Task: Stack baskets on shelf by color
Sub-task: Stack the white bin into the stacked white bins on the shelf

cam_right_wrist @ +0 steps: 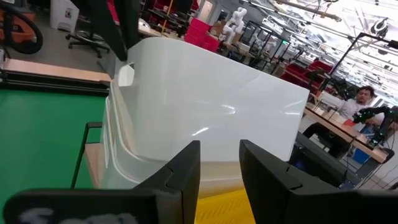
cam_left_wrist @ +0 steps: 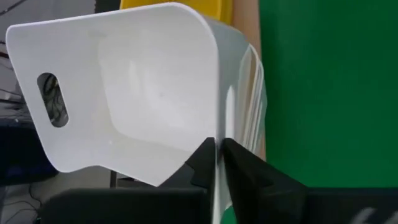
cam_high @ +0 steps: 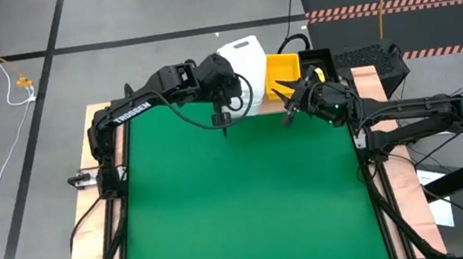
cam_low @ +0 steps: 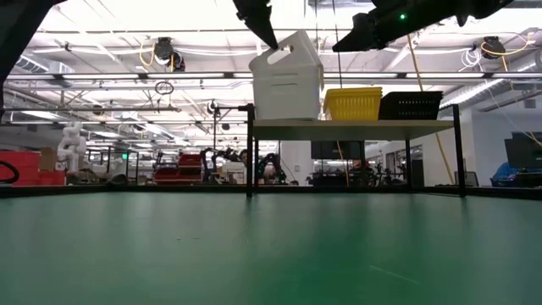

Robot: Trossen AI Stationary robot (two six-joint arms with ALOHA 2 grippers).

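— Pinching the thin wall of the top white basket (cam_left_wrist: 124,93), that left tool (cam_left_wrist: 217,157)? Looked clamped narrow on the plastic, up over the far edge of the desk (cam_high: 243,210).

— Clamped on it, yes. Sat tilted on the white stack (cam_low: 288,106) at one end of the shelf (cam_low: 356,129), with one corner high and not nested level.

— And beside it?

— Found the yellow baskets (cam_low: 353,103) just next door, then the black baskets (cam_low: 410,105), all on the same board.

— Right tool (cam_right_wrist: 219,155)?

— Hung high near the yellow baskets with fingers partly open, holding nothing, facing the white wall.

— Likely trouble from there?

— Could have let go with the basket cocked like that. Might have left it jammed askew, or sliding off the back of the shelf. Could also have dragged the whole white stack sideways if pulled away without a clean release, and knocked the yellow baskets. Judged tight, too, between the two tools. Might have clipped one another on any careless retreat.
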